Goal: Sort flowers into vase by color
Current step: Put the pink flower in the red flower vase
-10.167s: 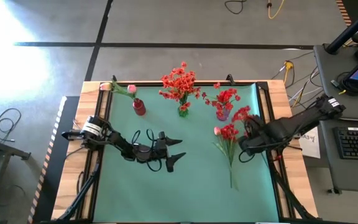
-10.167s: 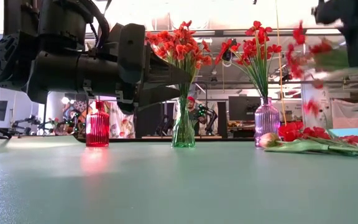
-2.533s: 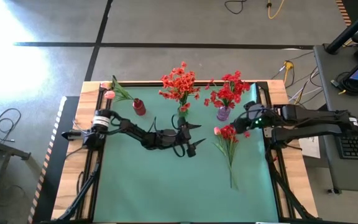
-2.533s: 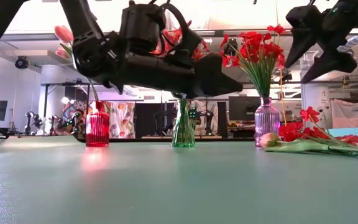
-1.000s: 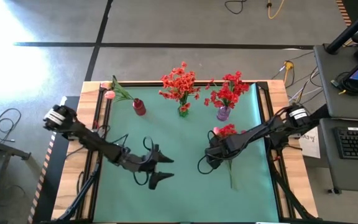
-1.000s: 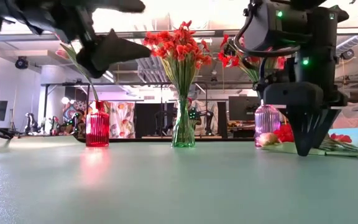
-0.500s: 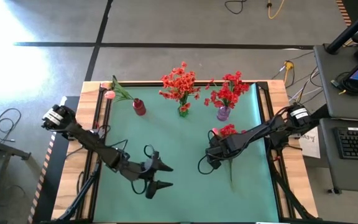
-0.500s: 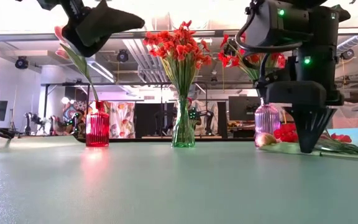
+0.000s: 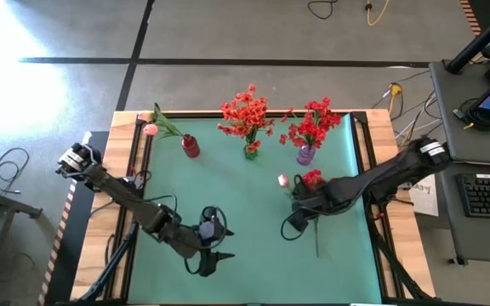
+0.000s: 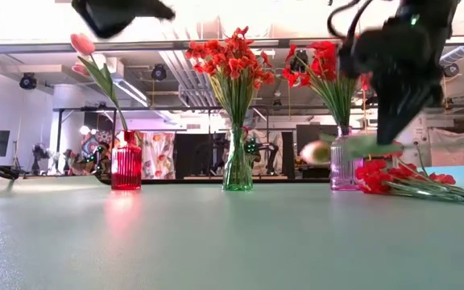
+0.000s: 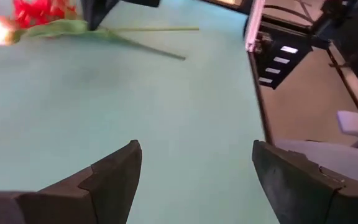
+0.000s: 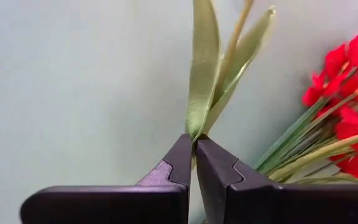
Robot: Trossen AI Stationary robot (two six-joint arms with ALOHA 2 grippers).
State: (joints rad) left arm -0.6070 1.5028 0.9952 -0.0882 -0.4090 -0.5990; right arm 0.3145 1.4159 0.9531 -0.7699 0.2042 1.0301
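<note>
Fingers on my right gripper (image 12: pixel 193 163) are pressed together on the green leaves and stem of a pink tulip (image 9: pixel 283 180), and I have it lifted clear of the mat (image 9: pixel 253 255); in the low view the bud (image 10: pixel 316 151) hangs in the air in front of the purple vase (image 10: pixel 345 169). Nearer the front edge, my left gripper (image 9: pixel 213 246) hangs over bare mat with its jaws wide and nothing between them, so that arm is just waiting.

Just beside the right gripper, a loose bunch of red flowers (image 9: pixel 313 180) lies on the mat, stems trailing toward the front. Beyond it, three vases stand in a row along the back: a small red vase (image 9: pixel 190 147) on the left already holding pink tulips (image 9: pixel 150 129), a green vase (image 9: pixel 251 150) in the middle with orange-red blooms (image 9: pixel 247 110), and the purple one on the right with deep red blooms (image 9: pixel 313 126).

I judge this as the carry step for the pink stem. Next I need to bring it across to my left gripper and let go of it there, then with that arm take it to the red vase, turn the stem end downward over the narrow neck, and avoid brushing the middle bouquet on the way.
</note>
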